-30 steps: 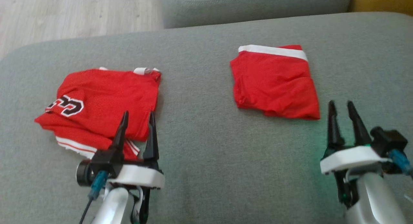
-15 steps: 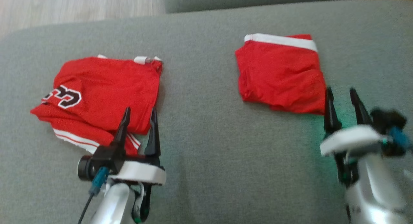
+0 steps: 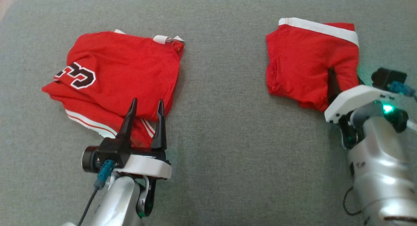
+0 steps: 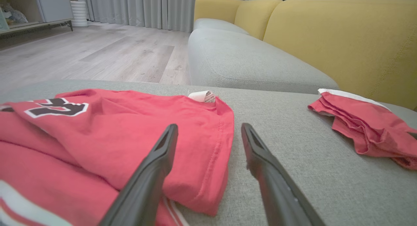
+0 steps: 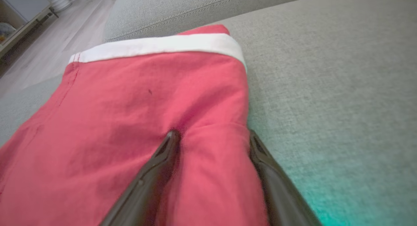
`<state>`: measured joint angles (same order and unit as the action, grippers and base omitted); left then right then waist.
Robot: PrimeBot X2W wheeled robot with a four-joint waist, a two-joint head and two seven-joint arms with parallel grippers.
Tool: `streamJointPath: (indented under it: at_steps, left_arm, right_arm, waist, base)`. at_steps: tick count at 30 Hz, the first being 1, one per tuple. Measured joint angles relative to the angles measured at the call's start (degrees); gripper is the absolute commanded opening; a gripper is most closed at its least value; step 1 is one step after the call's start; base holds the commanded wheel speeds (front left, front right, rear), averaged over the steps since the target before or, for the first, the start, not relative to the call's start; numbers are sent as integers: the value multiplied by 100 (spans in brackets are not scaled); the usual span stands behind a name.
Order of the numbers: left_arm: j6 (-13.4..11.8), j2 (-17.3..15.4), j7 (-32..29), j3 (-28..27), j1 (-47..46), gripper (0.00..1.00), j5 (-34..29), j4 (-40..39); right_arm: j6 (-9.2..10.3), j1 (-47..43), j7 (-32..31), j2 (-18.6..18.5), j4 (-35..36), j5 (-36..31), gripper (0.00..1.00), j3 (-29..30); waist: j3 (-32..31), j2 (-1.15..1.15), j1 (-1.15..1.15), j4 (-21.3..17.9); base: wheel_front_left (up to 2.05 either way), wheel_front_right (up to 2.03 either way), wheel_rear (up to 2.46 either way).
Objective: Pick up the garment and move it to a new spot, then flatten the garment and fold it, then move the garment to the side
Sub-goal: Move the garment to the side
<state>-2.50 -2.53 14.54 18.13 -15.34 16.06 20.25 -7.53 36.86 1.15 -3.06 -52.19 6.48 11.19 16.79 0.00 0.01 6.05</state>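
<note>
the right gripper [image 5: 211, 134] is spread, not clenched, its fingers straddling a ridge of the folded red garment [image 5: 140, 99], which stretches ahead and leftward. the left gripper [image 3: 146, 102] hangs released, tips over the red jersey [image 3: 130, 66].

jersey [image 3: 120, 66] left, shorts [image 3: 303, 63] right, bare cushion [image 3: 221, 121] between

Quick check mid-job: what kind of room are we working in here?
Most likely a home living room: a grey sofa seat with yellow back cushions, wood-plank flooring and long grey curtains.
</note>
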Motion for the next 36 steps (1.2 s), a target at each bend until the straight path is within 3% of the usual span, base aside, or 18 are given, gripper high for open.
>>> streamJointPath:
  at_steps: [1,2,3,11,22,29,36]
  left_arm:
    - [2,1,0,-1,0,100,0,5]
    - [4,1,0,-5,0,100,0,15]
    - [4,1,0,-9,0,100,0,23]
    - [-11,1,0,-69,1,100,0,13]
    - [-60,1,0,-71,2,100,75,-44]
    - [-49,2,0,-148,-33,100,51,-91]
    - [-38,3,0,-175,-132,100,51,-103]
  right_arm:
    - [0,96,-42,-34,-125,-1,100,-18]
    - [0,186,-55,-59,-244,-19,42,-33]
    - [0,247,-56,-68,-346,-77,0,-38]
    - [-1,328,143,-283,-541,-842,0,-476]
    - [-1,328,-223,-2123,-421,-1005,0,-1841]
    - [-1,300,-326,-3372,-519,-1009,0,-2199]
    - [-1,406,-326,-3544,-577,-1013,0,-2271]
  waist:
    - [-4,0,0,9]
    - [-21,0,0,8]
    - [-43,0,0,3]
    - [-175,0,-1,-175]
    - [-235,0,-1,-274]
    - [-35,0,-1,-167]
    - [89,0,-1,-70]
  base:
    - [0,0,0]
    - [0,0,0]
    - [0,0,0]
    - [0,0,0]
    - [0,0,0]
    - [0,0,0]
    - [0,0,0]
